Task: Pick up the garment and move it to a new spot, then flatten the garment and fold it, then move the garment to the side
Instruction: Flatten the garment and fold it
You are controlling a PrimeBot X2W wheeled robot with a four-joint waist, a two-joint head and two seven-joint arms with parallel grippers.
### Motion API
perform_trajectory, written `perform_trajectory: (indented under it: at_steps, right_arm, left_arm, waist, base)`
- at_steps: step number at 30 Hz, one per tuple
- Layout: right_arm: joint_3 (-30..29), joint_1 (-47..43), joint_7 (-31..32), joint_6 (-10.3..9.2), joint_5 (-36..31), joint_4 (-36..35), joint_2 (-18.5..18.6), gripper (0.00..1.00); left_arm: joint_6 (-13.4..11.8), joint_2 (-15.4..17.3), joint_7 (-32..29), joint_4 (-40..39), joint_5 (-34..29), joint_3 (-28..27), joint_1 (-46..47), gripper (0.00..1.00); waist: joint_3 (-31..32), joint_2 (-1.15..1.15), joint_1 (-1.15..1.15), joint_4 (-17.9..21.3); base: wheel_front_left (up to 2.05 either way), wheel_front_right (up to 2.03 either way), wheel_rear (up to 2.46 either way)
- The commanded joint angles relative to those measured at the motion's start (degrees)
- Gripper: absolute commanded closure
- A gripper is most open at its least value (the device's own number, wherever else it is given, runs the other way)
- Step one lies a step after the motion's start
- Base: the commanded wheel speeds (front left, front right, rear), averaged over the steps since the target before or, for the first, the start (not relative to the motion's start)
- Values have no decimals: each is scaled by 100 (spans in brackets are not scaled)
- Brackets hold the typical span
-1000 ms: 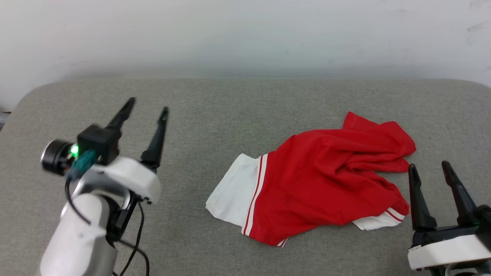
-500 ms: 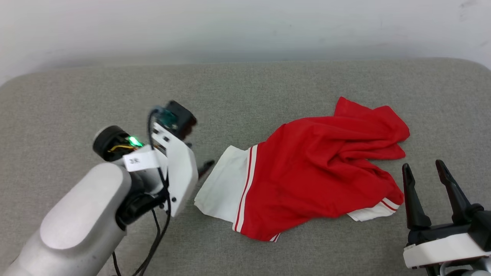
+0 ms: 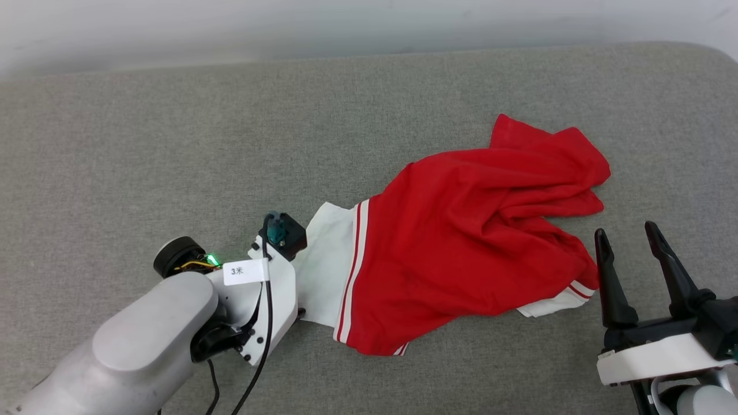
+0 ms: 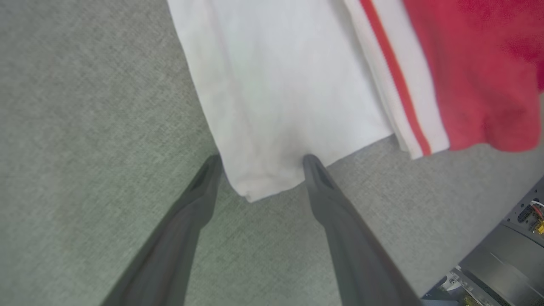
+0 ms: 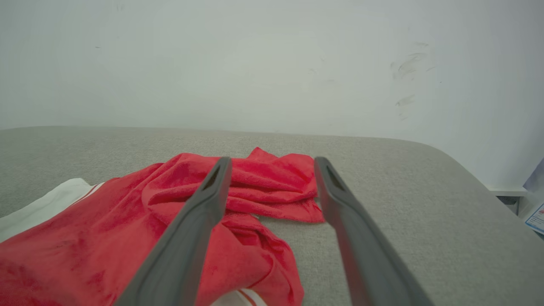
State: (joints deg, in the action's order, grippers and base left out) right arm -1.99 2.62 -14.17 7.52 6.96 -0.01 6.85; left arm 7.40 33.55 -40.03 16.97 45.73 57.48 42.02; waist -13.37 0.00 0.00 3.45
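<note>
**Now straddling a sleeve corner, both jaws wide**

Here we are looking down at the garment, which is lying crumpled on the grey padded surface, right of centre in the head view. Its red body is bunching into folds towards the upper right of that frame. One white sleeve is spreading flat at its left end, edged by the red-and-white striped trim. A second bit of white with a red stripe is peeking out at the garment's lower right edge.

We are holding our left gripper low over the lower left part of the head view, its pale wrist covering the fingers there. In the left wrist view its jaws are standing spread, with the sleeve's near corner lying between the two dark fingertips. Nothing is being pinched. We cannot tell whether the tips are pressing on the padding.

We are keeping our right gripper at the lower right of the head view, just beside the garment's right end and apart from it. Its jaws are also gaping wide and are gripping nothing. In the right wrist view the red folds are showing behind and between its fingers, with the pale wall rising beyond the surface's rounded far edge.
</note>
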Motion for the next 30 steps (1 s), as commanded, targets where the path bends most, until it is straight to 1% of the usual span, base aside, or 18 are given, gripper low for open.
perform_trajectory:
  at_steps: [1,4,7,8,9,13,19,23,30]
  right_arm:
    - [15,112,-42,-6,-47,12,-28,0]
    - [22,132,-56,-6,-57,49,-35,0]
    - [21,181,-68,-6,-65,80,-32,0]
    - [20,191,-73,-6,-72,88,-33,0]
    - [13,193,-78,-6,-76,98,-35,0]
    - [-12,130,-89,-6,-103,127,-40,0]
    - [-79,-51,-82,-6,-100,137,16,0]
    - [-167,-173,-39,-6,-83,103,52,0]
    - [-222,-297,73,-6,-89,-1,117,0]
  left_arm:
    - [3,-36,48,125,63,102,71,0]
    - [3,-82,27,408,146,468,26,0]
    - [3,-100,142,556,247,789,29,0]
    - [3,-92,229,566,227,889,79,7]
    - [2,-85,352,595,239,947,121,100]
    - [3,-32,864,685,410,960,284,100]
    - [-30,237,1801,744,579,541,304,100]
    - [-226,537,2184,678,762,259,114,100]
    - [-645,1164,2552,684,1164,-185,-358,100]
  waist:
    - [-65,0,0,33]
    - [-131,0,0,50]
    - [-166,0,0,60]
    - [-169,0,0,59]
    - [-165,0,0,56]
    - [-76,0,0,14]
    - [183,0,0,-80]
    - [330,0,0,-181]
    - [423,0,0,-315]
  base:
    - [0,0,0]
    - [0,0,0]
    - [0,0,0]
    - [0,0,0]
    - [0,0,0]
    - [0,0,0]
    - [0,0,0]
    - [0,0,0]
    - [0,0,0]
